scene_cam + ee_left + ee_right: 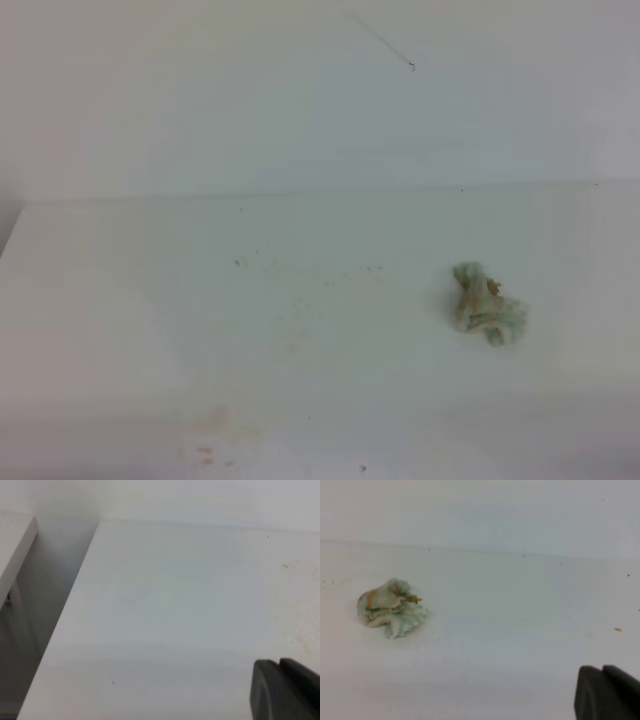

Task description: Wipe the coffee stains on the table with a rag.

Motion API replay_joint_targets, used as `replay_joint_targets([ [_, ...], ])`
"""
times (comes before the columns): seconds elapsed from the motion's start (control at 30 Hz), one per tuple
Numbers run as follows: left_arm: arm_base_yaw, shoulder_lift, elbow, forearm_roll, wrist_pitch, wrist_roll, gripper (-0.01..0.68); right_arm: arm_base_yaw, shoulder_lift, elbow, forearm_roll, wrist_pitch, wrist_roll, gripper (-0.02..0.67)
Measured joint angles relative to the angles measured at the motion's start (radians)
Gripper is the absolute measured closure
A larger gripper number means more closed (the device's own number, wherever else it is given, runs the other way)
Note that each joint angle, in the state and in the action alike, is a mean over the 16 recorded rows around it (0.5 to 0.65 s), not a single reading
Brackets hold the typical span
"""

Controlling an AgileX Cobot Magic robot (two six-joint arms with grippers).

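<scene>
A plain white wall (200, 90) rises behind the white table (120, 330) in the exterior high view. The rag (487, 304), crumpled into a mint-green and white wad with orange-brown blotches, lies toward the table's right edge, about midway between back and front. Faint brownish coffee stains (212, 425) and tiny specks mark the surface near the front edge, left of centre; no arm shows here. In the left wrist view, the table's left edge (65, 625) runs diagonally, and only a dark piece of the left gripper (285, 690) shows at the lower right, so I cannot tell how its jaws stand. In the right wrist view, the rag (390, 607) sits alone on the table, well apart from the right gripper (607, 692), of which 1 dark corner shows; its jaws cannot be judged.
</scene>
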Motion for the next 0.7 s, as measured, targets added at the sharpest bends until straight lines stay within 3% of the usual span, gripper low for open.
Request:
replay_joint_targets([
  [0.7,0.0,0.0,0.0,0.0,0.0,0.0,0.675,0.0,0.001,0.0,0.0,0.0,0.0,0.648],
])
